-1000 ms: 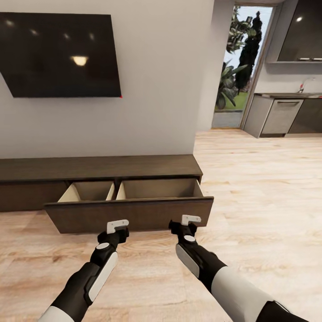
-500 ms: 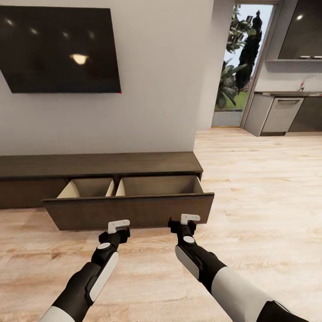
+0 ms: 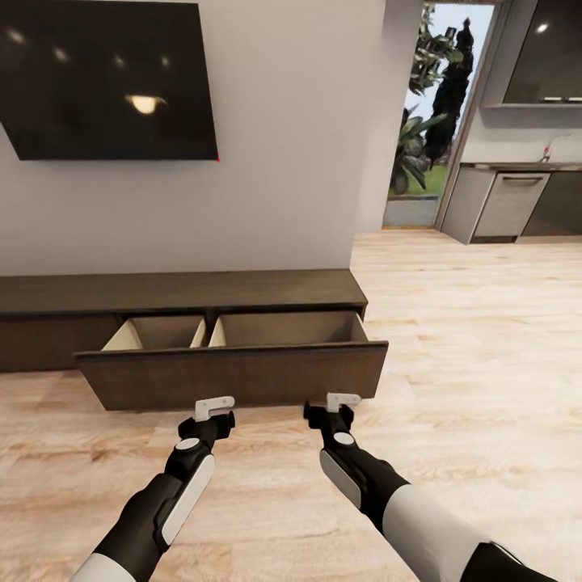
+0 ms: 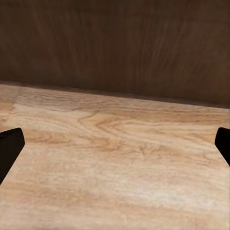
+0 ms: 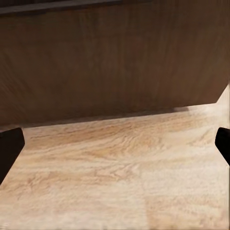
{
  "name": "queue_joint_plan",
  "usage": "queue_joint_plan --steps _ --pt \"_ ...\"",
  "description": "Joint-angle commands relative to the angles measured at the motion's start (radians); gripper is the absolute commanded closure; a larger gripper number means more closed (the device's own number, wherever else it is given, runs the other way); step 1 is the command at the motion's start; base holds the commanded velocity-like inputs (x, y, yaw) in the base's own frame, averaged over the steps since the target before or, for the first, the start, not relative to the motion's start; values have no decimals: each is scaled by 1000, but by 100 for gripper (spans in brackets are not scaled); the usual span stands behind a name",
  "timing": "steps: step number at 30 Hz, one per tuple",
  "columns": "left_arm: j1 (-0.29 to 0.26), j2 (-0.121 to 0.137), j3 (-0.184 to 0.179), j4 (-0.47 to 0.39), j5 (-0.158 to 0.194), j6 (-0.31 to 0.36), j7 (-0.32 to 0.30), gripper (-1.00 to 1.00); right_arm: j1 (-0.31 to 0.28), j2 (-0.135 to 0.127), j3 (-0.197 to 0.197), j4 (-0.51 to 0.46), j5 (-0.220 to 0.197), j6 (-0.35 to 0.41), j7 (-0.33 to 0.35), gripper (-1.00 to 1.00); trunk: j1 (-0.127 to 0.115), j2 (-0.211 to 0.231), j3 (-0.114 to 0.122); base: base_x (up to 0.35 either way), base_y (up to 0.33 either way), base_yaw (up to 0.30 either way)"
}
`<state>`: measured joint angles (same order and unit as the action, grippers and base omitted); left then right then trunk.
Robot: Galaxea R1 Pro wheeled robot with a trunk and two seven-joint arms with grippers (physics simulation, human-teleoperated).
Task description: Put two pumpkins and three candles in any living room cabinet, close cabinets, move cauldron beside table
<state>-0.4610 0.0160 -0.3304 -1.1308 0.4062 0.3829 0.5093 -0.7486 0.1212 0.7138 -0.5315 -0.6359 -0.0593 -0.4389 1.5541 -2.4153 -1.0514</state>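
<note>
Black arms with white panels, white-tipped left pincer (image 3: 215,408).

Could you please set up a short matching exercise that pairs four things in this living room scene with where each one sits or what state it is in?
Things:
1. cabinet drawer
2. television
3. left gripper
4. kitchen units

Places or states:
A. mounted on the wall above the cabinet
B. far right, beyond the doorway
C. pulled out, nothing visible inside
D. jaws open, low over the wooden floor, facing the drawer front

Pairs: 1-C, 2-A, 3-D, 4-B
</note>
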Motion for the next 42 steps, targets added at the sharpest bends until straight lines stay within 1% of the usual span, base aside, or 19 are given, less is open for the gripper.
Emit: queue_joint_plan --steps 1,9,14,21,32,42 --pt "-1 1 -4 -2 8 2 10 -100 -1 0 8 3 -10 -7 -6 -100 4 -8 -4 0 0 0" --pt "-1 1 -4 -3 8 1 13 -100 -1 0 6 15 -13 -7 -2 -100 34 -64 -29 0 0 0" --pt "-2 2 -3 -4 8 1 10 -100 -1 0 6 24 -21 -7 -1 -100 34 -64 -29 0 0 0" --pt "-2 2 0 -4 8 2 8 -100 -1 0 4 71 -26 -7 -1 -100 34 -64 -29 10 1 0" --pt "-2 2 -1 -7 9 2 7 -100 -1 0 1 80 -27 -5 -1 -100 34 -64 -29 107 11 0" --pt "-2 1 -1 -6 8 2 8 -100 -1 0 -1 81 -28 -4 -1 -100 34 -64 -29 209 0 0"
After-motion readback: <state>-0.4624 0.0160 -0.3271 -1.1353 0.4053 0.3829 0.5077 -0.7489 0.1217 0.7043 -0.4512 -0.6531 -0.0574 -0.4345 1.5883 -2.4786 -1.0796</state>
